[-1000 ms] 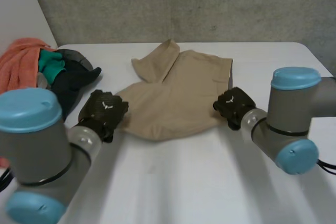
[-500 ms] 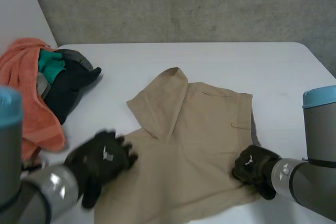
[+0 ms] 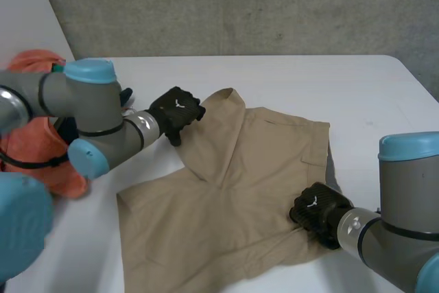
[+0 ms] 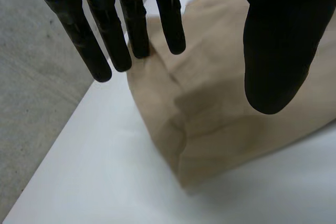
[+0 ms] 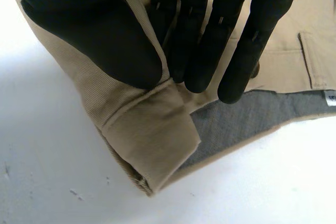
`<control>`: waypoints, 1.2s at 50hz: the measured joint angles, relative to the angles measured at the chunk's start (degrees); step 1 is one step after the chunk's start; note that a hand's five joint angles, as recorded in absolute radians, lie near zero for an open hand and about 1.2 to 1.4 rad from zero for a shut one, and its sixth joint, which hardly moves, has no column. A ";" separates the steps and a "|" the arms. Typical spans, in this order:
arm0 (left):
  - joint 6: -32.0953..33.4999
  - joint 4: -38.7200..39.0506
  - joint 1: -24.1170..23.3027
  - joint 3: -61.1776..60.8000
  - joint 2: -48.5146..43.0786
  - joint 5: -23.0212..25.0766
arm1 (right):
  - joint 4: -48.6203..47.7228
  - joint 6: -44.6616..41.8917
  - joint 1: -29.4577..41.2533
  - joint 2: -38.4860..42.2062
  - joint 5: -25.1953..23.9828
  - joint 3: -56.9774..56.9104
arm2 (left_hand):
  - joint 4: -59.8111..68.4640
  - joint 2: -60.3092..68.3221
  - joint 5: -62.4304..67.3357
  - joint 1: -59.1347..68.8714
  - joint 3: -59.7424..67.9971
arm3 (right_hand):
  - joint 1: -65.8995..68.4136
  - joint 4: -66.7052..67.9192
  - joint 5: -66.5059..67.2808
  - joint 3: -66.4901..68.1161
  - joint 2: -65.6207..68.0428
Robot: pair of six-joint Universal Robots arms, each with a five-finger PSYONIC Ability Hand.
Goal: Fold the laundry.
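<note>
Far bench (image 3: 309, 77): bare from middle to right edge.
Left edge: clothes pile (image 3: 27, 135), left arm (image 3: 89, 111) stretched across just beside it.
Middle: covered by tan shorts (image 3: 233, 190).
Right of shorts: bare bench, open.

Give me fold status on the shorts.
Done: shorts laid out flat, one leg flopped over the middle, no neat fold so far. In hand: right hand pinches a near corner; left hand is open at the far flap. Left: the shorts' actual folds, plus the pile.
</note>
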 measured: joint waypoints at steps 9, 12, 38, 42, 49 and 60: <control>2.66 1.27 0.90 6.82 -7.72 1.42 | -0.73 0.64 0.26 0.89 0.07 0.70 | 13.09 13.23 12.75 13.69 13.20 | 0.23 0.00 -0.01 0.00 0.00; 2.60 2.17 0.92 6.80 -8.05 1.90 | -0.79 0.64 0.00 1.10 0.07 0.80 | 25.58 26.05 24.83 26.23 25.91 | 0.23 0.00 0.00 0.00 0.00; 14.57 6.12 1.75 -7.51 1.07 -20.18 | -1.29 1.79 -0.37 -0.13 -0.83 1.37 | 39.09 38.98 36.70 34.97 38.76 | 0.45 0.01 0.01 0.00 0.00; 15.30 5.83 1.15 -9.59 2.32 -24.88 | -2.01 3.07 0.04 -0.87 -1.10 1.50 | 38.68 38.58 36.35 34.70 38.34 | 0.45 0.02 -0.01 0.00 0.00; 14.55 5.60 -0.53 -12.23 5.81 -27.22 | -3.85 4.76 0.04 -1.27 -1.25 1.54 | -9.16 -9.10 -9.11 -11.45 -8.97 | 0.47 0.02 -0.01 0.00 0.00; 4.43 3.25 -0.65 -28.99 26.14 -30.51 | -7.47 10.67 -0.08 -0.64 -1.02 -0.34 | -18.25 -17.99 -17.08 -18.35 -17.78 | 0.47 0.02 0.00 0.00 0.00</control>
